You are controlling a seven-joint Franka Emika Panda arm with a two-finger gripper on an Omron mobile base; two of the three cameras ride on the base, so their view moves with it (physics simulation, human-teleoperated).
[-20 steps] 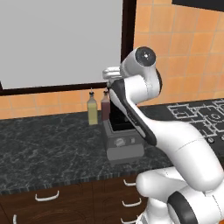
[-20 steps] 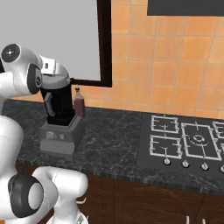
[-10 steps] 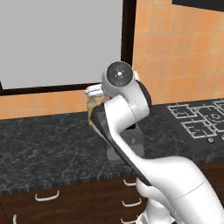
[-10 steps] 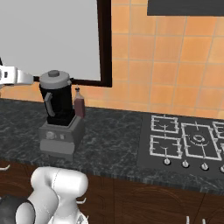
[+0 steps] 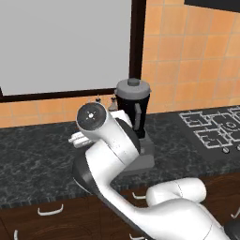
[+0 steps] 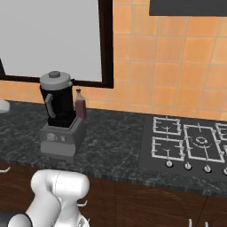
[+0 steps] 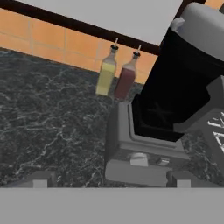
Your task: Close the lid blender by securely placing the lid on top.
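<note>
One blender (image 6: 60,117) stands on the dark counter (image 6: 115,133), its lid (image 6: 56,80) seated on the jar. Two bottles: yellow (image 7: 106,73) and red (image 7: 127,78) at its 11 o'clock in the hand view. End effector (image 7: 111,180) released; since half a second ago the arm has swung away, unblocking the jar.

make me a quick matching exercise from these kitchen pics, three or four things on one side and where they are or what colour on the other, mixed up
Things:
1. lid
2. yellow bottle
3. reddish bottle
4. dial

Places or colours:
A. on the front of the grey motor base
B. on top of the black jar
C. by the wall, farthest from the blender in the hand view
D. just beside the jar, dark red

Pairs: 1-B, 2-C, 3-D, 4-A
</note>
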